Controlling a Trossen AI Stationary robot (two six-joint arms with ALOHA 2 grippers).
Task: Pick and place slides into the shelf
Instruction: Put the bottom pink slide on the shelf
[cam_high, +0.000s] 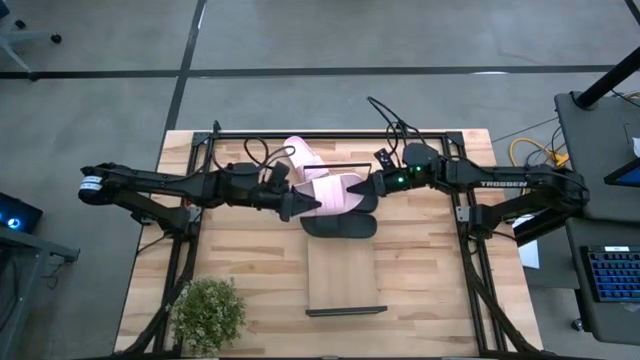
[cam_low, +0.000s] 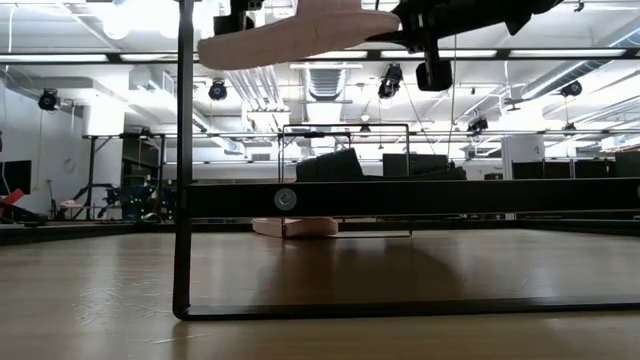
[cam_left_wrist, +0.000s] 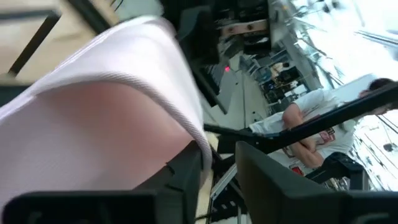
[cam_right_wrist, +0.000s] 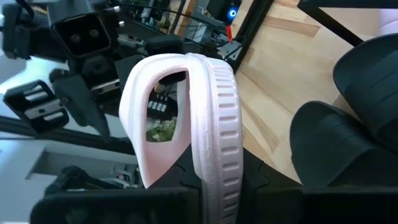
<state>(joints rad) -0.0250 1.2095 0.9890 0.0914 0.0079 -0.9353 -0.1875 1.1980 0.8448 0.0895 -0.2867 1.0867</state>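
Observation:
A pale pink slide hangs in the air over the far part of the shelf, between my two grippers. My right gripper comes from the table's right and is shut on it. My left gripper comes from the left and is open. The slide's edge lies beside one of its fingers; whether they touch I cannot tell. A second pink slide lies at the shelf's far end. Two black slides lie under the held one. My right gripper pinches the end of the pink slide's sole that is nearest to it, one finger on each face. The fingers come nearly level from the table's right and lie along the slide. The slide is lifted clear and roughly level, with its strap farther out.
A potted plant stands at the table's near left. The rig's black rails run along both sides, with a black post and bar close to the low camera. A person stands beyond the table.

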